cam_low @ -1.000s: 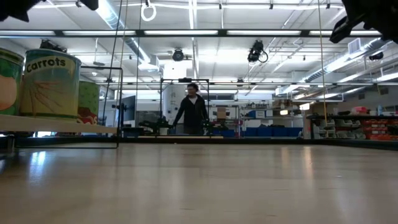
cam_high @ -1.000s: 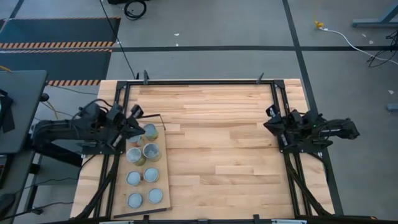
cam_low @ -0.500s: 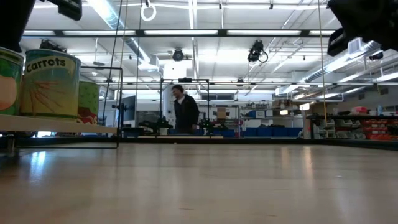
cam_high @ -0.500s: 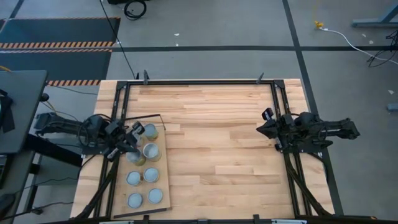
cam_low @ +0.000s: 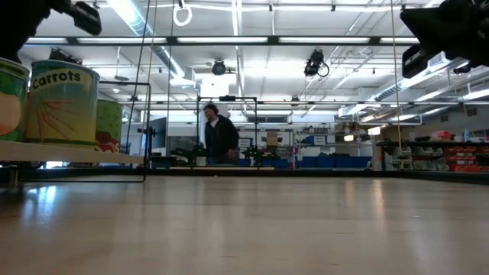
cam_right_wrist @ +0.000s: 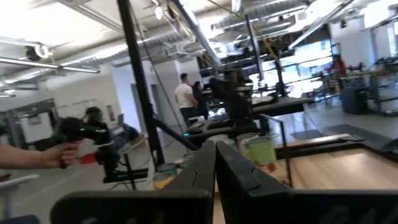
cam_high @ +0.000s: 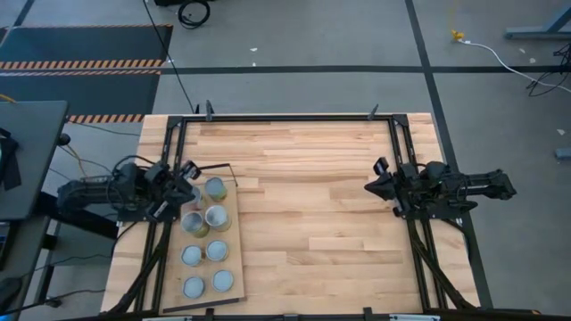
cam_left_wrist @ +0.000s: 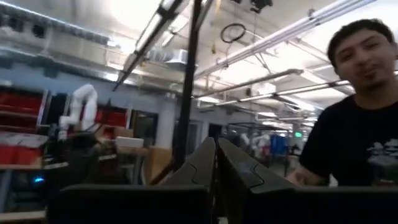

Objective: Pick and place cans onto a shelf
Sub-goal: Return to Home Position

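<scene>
High view: we saw the left gripper clenched empty over the wire-frame end of the shelf, just beside the cans. The right gripper was clenched too, well apart.

Grey concrete floor, hazard-striped mat (orange and black), ceiling strip lights, distant person.

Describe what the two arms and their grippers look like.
The left arm and right arm are black, jointed and blocky. The left gripper and right gripper each have two dark, flat-sided fingers tapering towards the tip.
</scene>
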